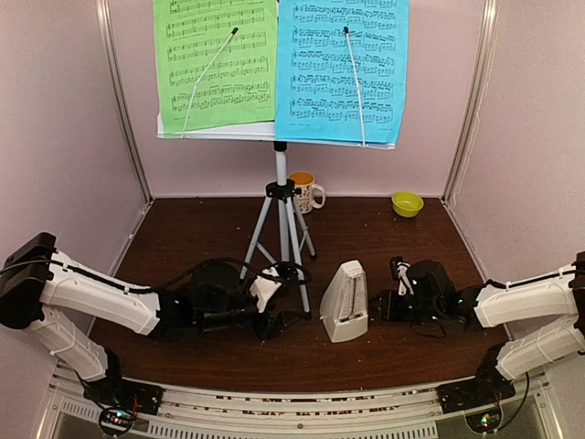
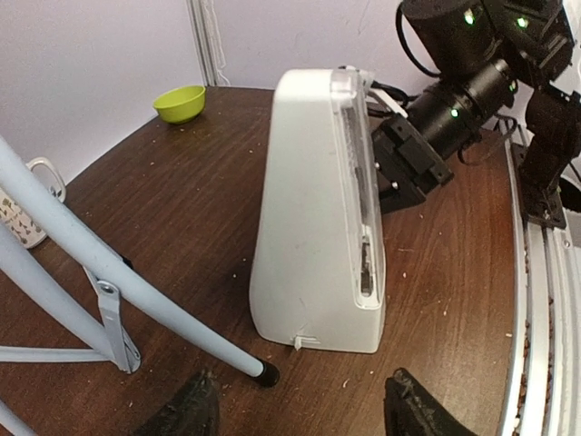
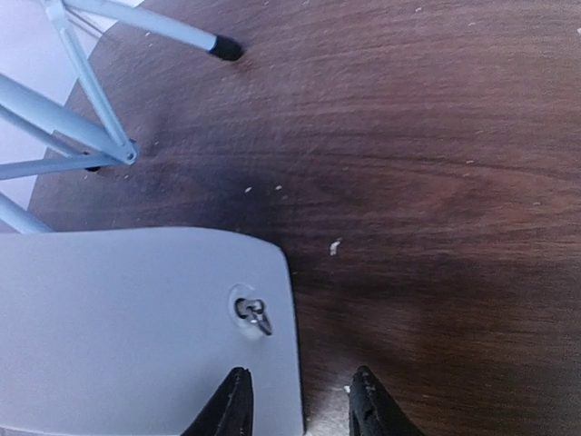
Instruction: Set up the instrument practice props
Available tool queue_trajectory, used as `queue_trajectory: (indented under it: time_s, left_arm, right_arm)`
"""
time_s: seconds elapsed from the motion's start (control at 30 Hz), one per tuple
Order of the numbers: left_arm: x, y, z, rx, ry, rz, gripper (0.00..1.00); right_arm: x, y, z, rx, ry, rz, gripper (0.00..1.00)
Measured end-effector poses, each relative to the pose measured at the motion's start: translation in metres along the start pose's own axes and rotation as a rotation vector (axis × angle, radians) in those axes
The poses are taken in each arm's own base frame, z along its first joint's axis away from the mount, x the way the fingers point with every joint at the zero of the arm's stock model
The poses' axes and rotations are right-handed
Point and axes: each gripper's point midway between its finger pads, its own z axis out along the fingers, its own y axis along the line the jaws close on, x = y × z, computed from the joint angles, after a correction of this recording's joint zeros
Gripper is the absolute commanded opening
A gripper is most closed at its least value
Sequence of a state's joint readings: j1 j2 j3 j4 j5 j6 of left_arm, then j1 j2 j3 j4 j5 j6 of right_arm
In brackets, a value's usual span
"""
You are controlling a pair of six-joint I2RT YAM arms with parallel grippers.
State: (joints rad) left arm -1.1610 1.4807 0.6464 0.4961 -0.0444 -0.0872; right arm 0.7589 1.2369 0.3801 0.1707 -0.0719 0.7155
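Nearest the bases, the left gripper (image 2: 301, 398) is hanging well above the table (image 1: 183, 229), its jaws standing well apart with nothing between them, facing the metronome's (image 1: 345, 302) broad side. The right gripper (image 3: 300, 380) is coming at it from the opposite side, jaws narrower but apart: the metronome's edge is sitting in the gap beside one finger, bare wood is showing in the rest, and I cannot tell whether a pad is touching

The metronome is standing upright near the front middle of the table, between the two grippers. It is a tall white pyramid on a small base, so a one-sided nudge from either arm is likely to tip or skid it. The clear cover (image 2: 359, 182) is facing sideways toward the rail; if it is only clipped on, a pinch at its rim risks popping it loose or slipping off the smooth plastic. A small metal key (image 3: 254, 313) is sticking out of the side the right wrist camera is showing, and a finger could snag there

Just beside the metronome, a tripod leg (image 2: 263, 372) is planting its foot close to the left gripper. A wide sweep by the left arm may be knocking that leg and rocking the whole tripod (image 1: 283, 229)

Farther back and high up, the stand (image 1: 228, 133) is carrying the green sheet (image 1: 215, 64) and blue sheet (image 1: 343, 69) side by side, each under a wire holder; a jolt below could be shaking them off. The mug (image 1: 306, 190) and bowl (image 1: 407, 203) are sitting at the far wall, well clear
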Motion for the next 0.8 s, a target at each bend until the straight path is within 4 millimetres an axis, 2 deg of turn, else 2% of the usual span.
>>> queue_trajectory:
  time_s: [0.2, 0.23, 0.47, 0.6, 0.7, 0.8]
  left_arm:
    - [-0.014, 0.005, -0.006, -0.009, -0.035, -0.081, 0.9]
    - [-0.017, 0.005, -0.006, -0.01, -0.036, -0.095, 0.97]
    - [-0.041, 0.003, -0.004, -0.015, -0.078, -0.19, 0.98]
    - [-0.055, -0.01, 0.002, -0.017, -0.097, -0.225, 0.98]
    - [-0.064, -0.019, 0.01, -0.021, -0.108, -0.255, 0.98]
    - [-0.063, -0.024, 0.015, -0.035, -0.104, -0.28, 0.98]
  right_arm:
    - [0.021, 0.021, 0.004, -0.094, 0.033, 0.005, 0.37]
    - [0.026, 0.025, 0.004, -0.107, 0.041, 0.002, 0.37]
    - [0.055, 0.054, -0.003, -0.183, 0.083, -0.031, 0.4]
    - [0.067, 0.063, -0.001, -0.205, 0.103, -0.047, 0.41]
    - [0.068, 0.068, -0.003, -0.223, 0.099, -0.047, 0.43]
    - [0.06, 0.073, -0.009, -0.248, 0.061, -0.042, 0.45]
